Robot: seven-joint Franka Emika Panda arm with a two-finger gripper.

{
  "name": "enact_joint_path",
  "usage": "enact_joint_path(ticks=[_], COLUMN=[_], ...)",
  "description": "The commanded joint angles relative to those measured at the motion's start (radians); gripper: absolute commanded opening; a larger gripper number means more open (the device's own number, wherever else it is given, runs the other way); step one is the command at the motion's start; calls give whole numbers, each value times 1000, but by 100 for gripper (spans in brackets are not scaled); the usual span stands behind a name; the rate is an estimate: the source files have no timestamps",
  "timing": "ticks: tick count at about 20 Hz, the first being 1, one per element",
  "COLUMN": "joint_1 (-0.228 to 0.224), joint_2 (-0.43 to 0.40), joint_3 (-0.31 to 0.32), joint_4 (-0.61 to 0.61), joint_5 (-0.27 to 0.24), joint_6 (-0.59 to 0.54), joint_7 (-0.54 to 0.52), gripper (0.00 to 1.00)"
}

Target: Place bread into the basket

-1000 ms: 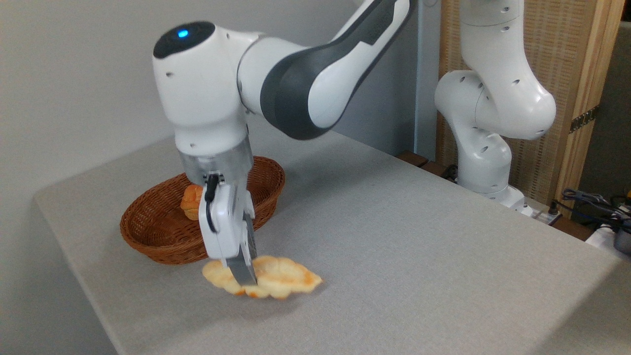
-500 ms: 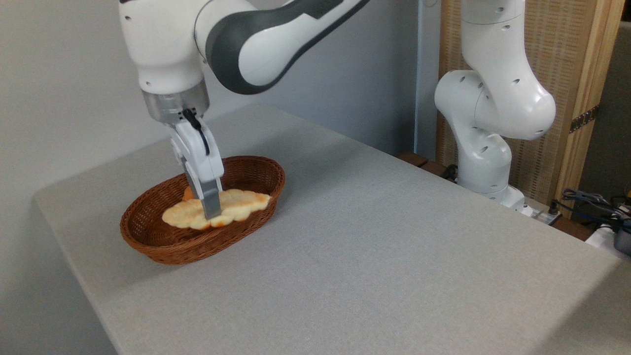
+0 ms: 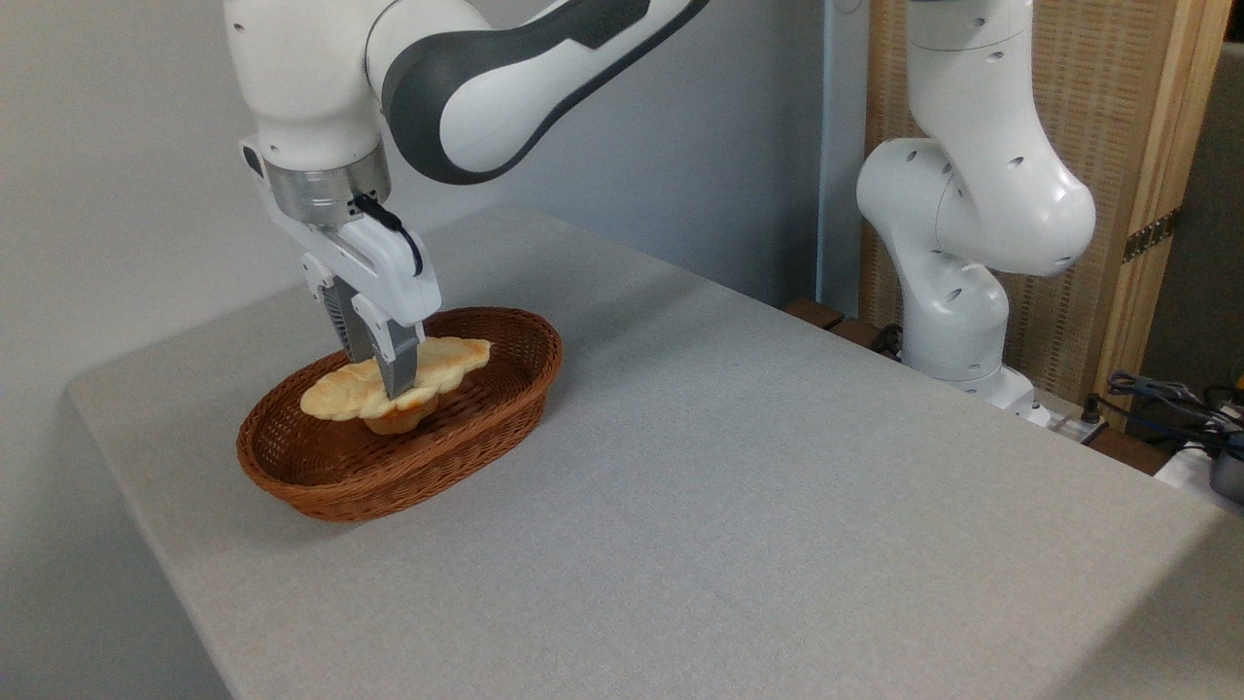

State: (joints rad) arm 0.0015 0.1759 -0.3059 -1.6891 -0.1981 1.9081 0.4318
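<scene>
The white Panda arm's two-finger gripper (image 3: 389, 374) reaches down over the oval, shallow, reddish-brown woven wicker basket (image 3: 321, 481), which sits near the far left corner of the grey cloth-covered table (image 3: 729, 486). Its fingers (image 3: 400, 367) are opening to let go of the flat, pale golden, leaf-shaped bread with scalloped edges (image 3: 442, 358), near its middle. The bread lies roughly level inside the basket's outline, stretching from left to right, and rests on top of a smaller, darker orange-brown bun (image 3: 397, 418) that shows just beneath it. The arm's white base (image 3: 957, 321) stands beyond the table's far right edge.
</scene>
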Motion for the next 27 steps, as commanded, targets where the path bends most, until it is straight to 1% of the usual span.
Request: enact_joint_path(ticks=[1,8,9,10,12,15,16,18,20,21,23,27], joint_1=[0,2,6,12,12,12,12,12,12,12,12,12], joint_2=[7,8,5,1,-10,-45,-56,-65,-81,-87,-92,-87], joint_3=[2,8,14,24,69,163,187,230,266,284,304,304], joint_4=[14,14,15,16,16,16,14,14,14,14,14,11], joint_5=[-4,-3,0,18,55,63,75,118,123,123,120,114], joint_6=[3,5,5,6,6,5,2,-11,-24,-34,-64,-66], joint_7=[-10,-4,7,25,86,189,215,248,269,303,384,387], gripper=[100,100,100,100,100,100,100,100,100,100,100,100])
